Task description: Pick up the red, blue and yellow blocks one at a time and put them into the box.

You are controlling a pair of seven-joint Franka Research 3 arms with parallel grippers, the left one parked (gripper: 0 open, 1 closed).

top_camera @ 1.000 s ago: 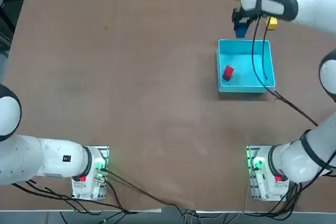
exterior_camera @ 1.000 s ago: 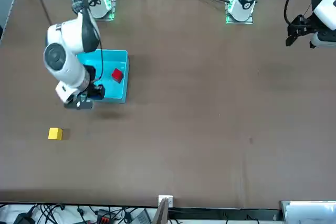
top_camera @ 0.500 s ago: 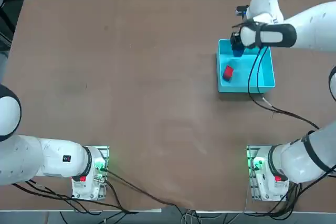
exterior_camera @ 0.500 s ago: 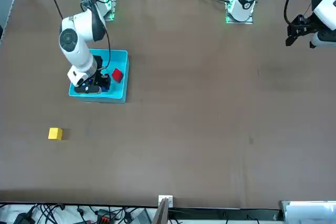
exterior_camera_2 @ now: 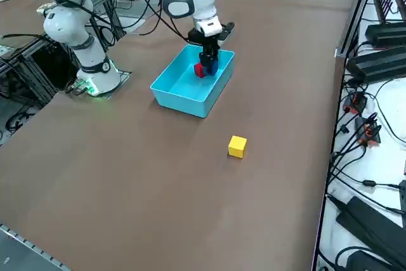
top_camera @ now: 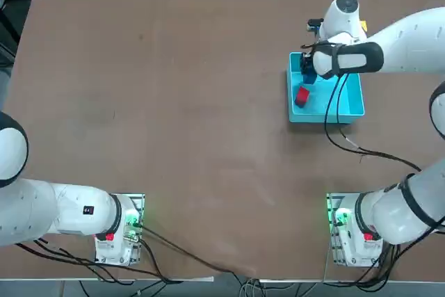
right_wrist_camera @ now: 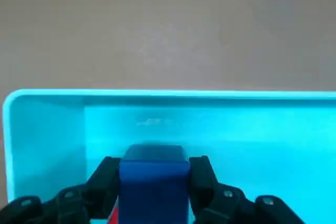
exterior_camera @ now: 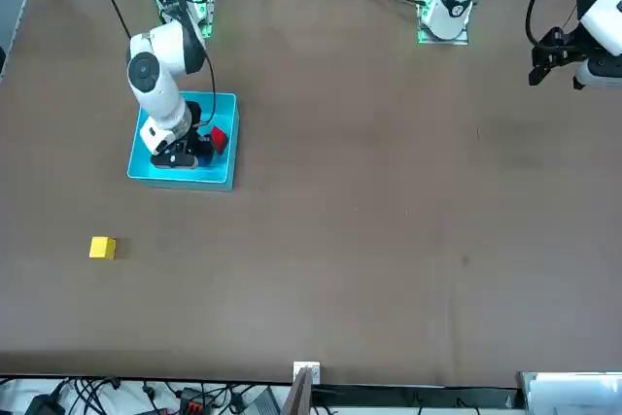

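1. While the right gripper (right_wrist_camera: pixel 153 192) hung low inside the box (top_camera: pixel 351 102), it held the blue block (right_wrist_camera: pixel 154 182) tight between its two fingers (right_wrist_camera: pixel 202 179).
2. In the top view, the box sat at about two o'clock on the table (top_camera: pixel 174 102), and the gripper was over the box's ten o'clock corner.
3. The red block (top_camera: pixel 302 95) already lay in the box. In the top view it was just beside the gripper, at about seven o'clock from it.
4. In the right side view, the blue block looked very close to the red one, maybe touching it. I could not tell for sure.
5. The yellow block (exterior_camera_2: pixel 237 146) was still out on the table, well apart from the box. In the front view it lay at about seven o'clock from the box.
6. I think the next job was to let the blue block go. It sat straight between the fingers, right above the box floor, so it only had a short drop.
7. The thing to watch was the red block so near. The blue one could land on it or bump it.
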